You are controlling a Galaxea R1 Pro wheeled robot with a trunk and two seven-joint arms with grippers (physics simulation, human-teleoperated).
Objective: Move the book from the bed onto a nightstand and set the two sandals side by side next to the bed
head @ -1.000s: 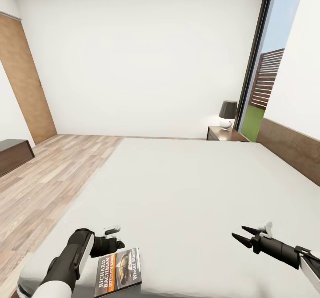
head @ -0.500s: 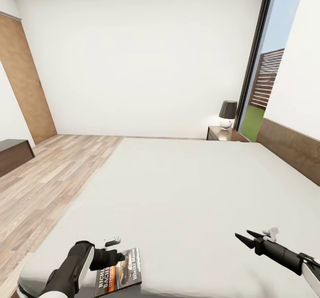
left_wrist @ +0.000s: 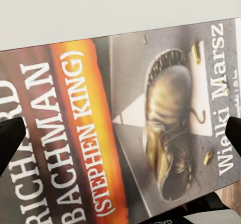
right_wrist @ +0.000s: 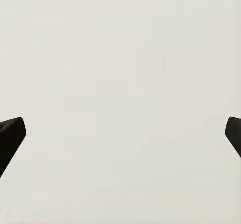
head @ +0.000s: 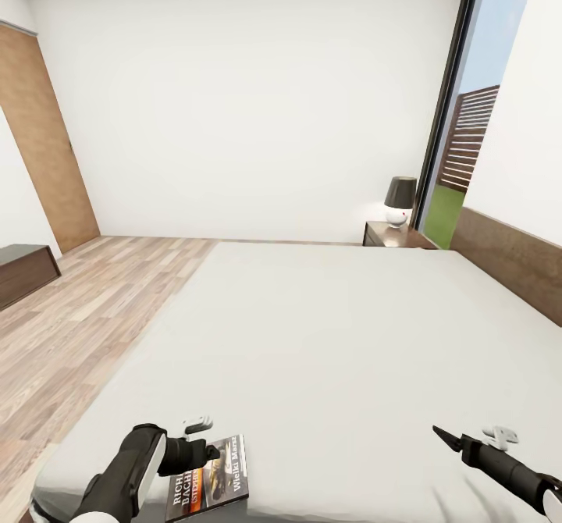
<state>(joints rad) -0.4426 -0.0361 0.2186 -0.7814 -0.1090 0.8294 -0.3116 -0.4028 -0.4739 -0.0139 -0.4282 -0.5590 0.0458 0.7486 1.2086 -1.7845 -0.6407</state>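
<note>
Head view: right gripper (head: 446, 436) is still over bed (head: 336, 336)

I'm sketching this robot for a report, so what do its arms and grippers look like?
Both arms are slim and rounded, matte black toward the wrist with glossy white shell sections nearer the body. Left gripper and right gripper are black; the right's fingers are thin and pointed. A small white bracket sits atop each wrist. No cables show.

Pale grey bed (head: 328, 336); dark book (head: 209, 478) with orange band and white lettering; brown plank floor (head: 86, 312); black, perhaps dark grey, lampshade (head: 401, 189).
</note>
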